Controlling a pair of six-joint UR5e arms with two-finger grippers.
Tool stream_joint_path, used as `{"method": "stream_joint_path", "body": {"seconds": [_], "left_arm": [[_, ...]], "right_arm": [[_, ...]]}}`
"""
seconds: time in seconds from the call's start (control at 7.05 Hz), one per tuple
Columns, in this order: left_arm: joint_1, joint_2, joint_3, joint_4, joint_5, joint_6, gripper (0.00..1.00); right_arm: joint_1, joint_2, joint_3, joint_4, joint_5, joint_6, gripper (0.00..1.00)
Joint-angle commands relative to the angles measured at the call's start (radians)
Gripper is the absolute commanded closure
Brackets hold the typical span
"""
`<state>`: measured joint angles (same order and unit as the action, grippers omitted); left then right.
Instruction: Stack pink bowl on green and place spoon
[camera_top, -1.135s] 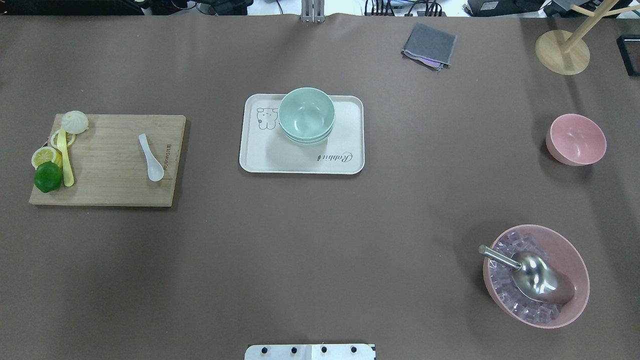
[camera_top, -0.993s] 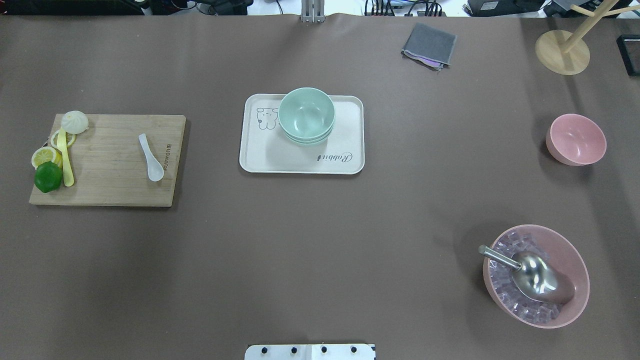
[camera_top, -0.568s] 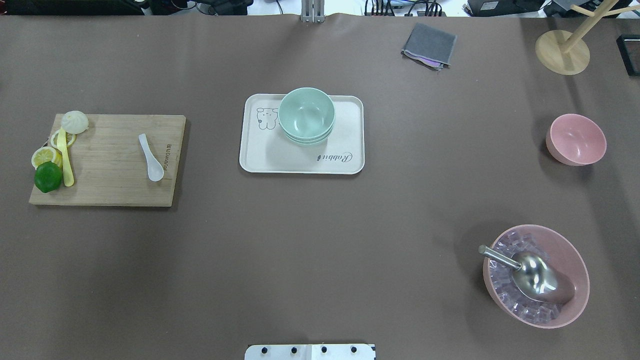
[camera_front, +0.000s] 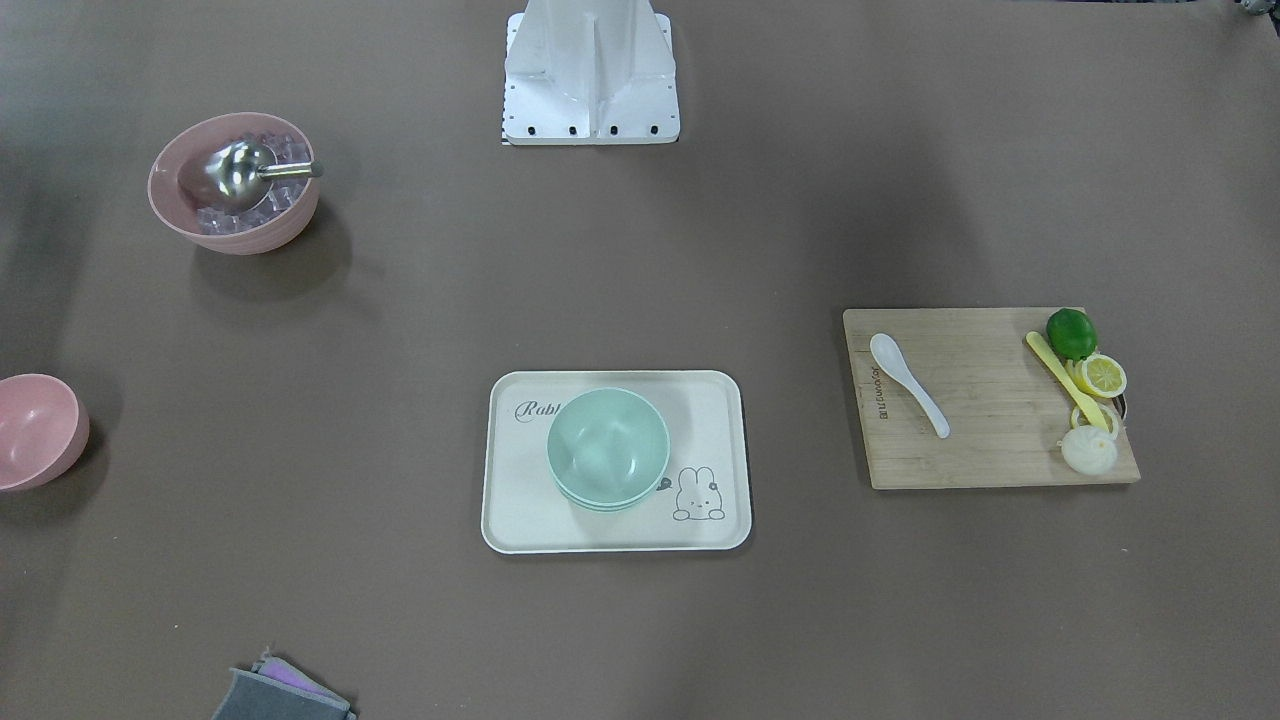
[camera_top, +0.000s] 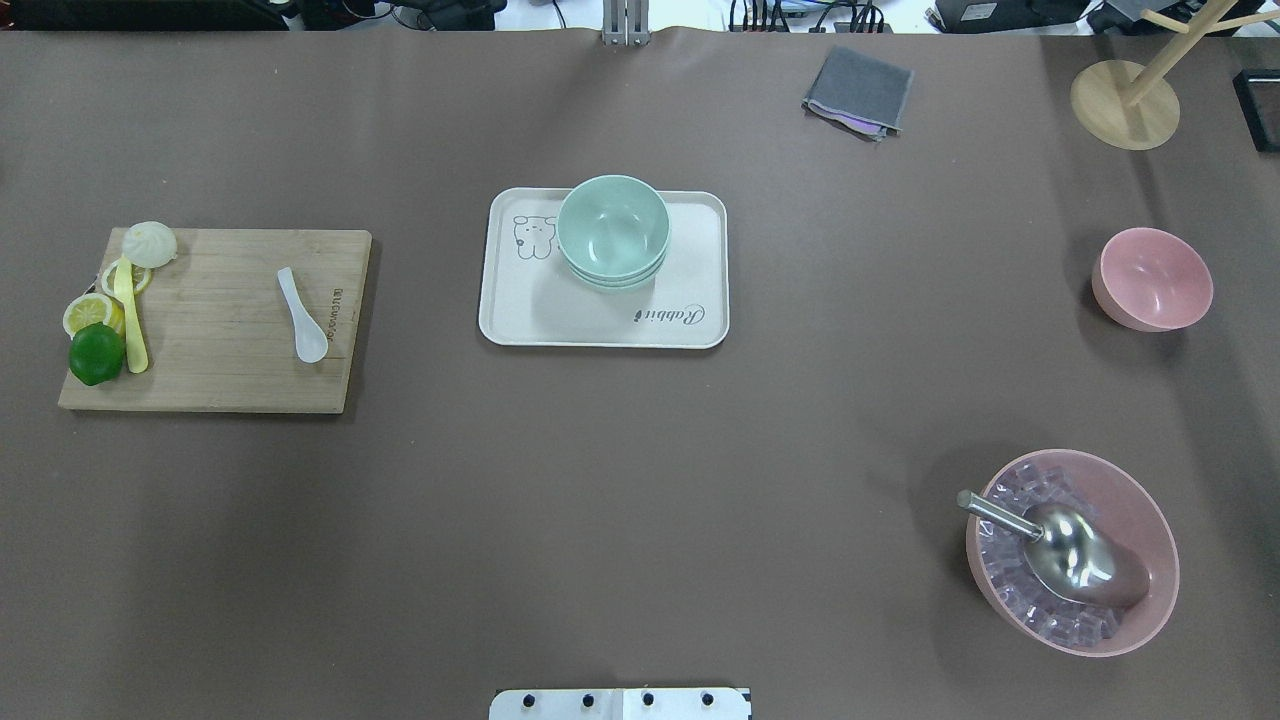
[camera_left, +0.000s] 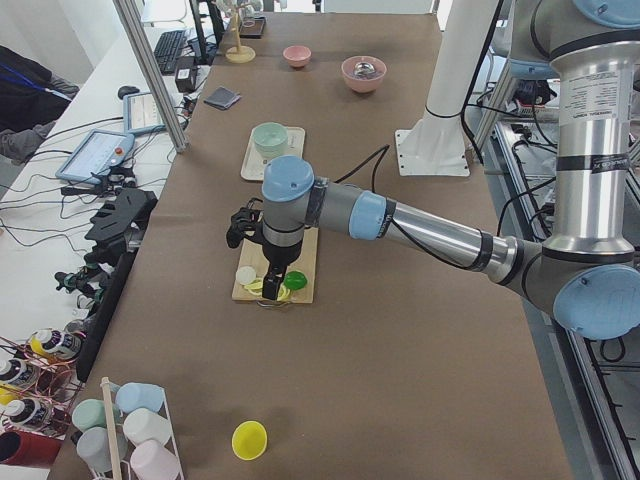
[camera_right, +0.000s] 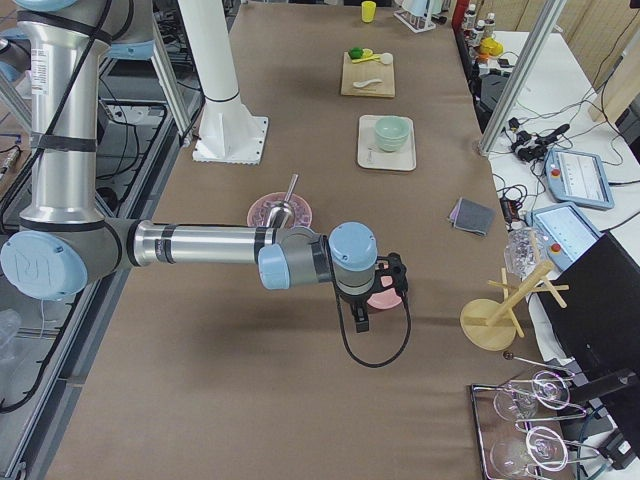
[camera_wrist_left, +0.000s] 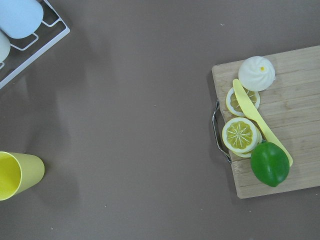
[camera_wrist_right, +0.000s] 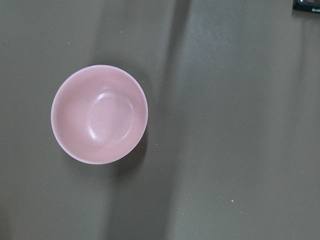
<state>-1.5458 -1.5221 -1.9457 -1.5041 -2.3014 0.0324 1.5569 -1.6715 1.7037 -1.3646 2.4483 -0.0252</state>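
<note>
The small pink bowl (camera_top: 1152, 278) stands upright and empty at the table's right; it shows in the right wrist view (camera_wrist_right: 100, 114). Stacked green bowls (camera_top: 612, 230) sit on a cream tray (camera_top: 690, 250) at the centre. A white spoon (camera_top: 303, 317) lies on a wooden cutting board (camera_top: 220, 380) at the left. My left gripper (camera_left: 272, 278) hangs above the board's outer end; my right gripper (camera_right: 360, 318) hangs above the pink bowl. Both show only in the side views, so I cannot tell whether they are open or shut.
A lime (camera_wrist_left: 270, 164), lemon slices, a bun and a yellow knife lie on the board's outer end. A large pink bowl of ice with a metal scoop (camera_top: 1072, 552) stands front right. A grey cloth (camera_top: 858, 92) and a wooden stand (camera_top: 1125, 103) are at the back. A yellow cup (camera_wrist_left: 17, 174) stands beyond the board.
</note>
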Motion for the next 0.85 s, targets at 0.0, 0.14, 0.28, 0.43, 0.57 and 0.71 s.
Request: {"method": "stream_joint_path", "body": {"seconds": [0.0, 0.14, 0.28, 0.43, 0.57, 0.71], "left_arm": [[0.000, -0.053, 0.019, -0.150, 0.006, -0.003, 0.02], [0.001, -0.056, 0.077, -0.304, 0.016, -0.011, 0.02], [0.001, -0.084, 0.115, -0.315, 0.004, -0.031, 0.02], [0.001, -0.076, 0.117, -0.335, -0.003, -0.040, 0.02], [0.001, -0.076, 0.123, -0.343, -0.003, -0.040, 0.02], [0.001, -0.075, 0.119, -0.358, -0.004, -0.042, 0.02]], "right_arm": [[0.008, -0.005, 0.063, 0.071, 0.009, 0.025, 0.00], [0.008, 0.002, 0.068, 0.125, 0.006, 0.086, 0.00], [0.008, 0.009, 0.068, 0.166, 0.002, 0.115, 0.00], [0.008, 0.007, 0.050, 0.177, 0.009, 0.135, 0.00], [0.003, 0.009, 0.037, 0.196, 0.002, 0.146, 0.00], [-0.051, 0.021, -0.017, 0.209, -0.006, 0.172, 0.00]]}}
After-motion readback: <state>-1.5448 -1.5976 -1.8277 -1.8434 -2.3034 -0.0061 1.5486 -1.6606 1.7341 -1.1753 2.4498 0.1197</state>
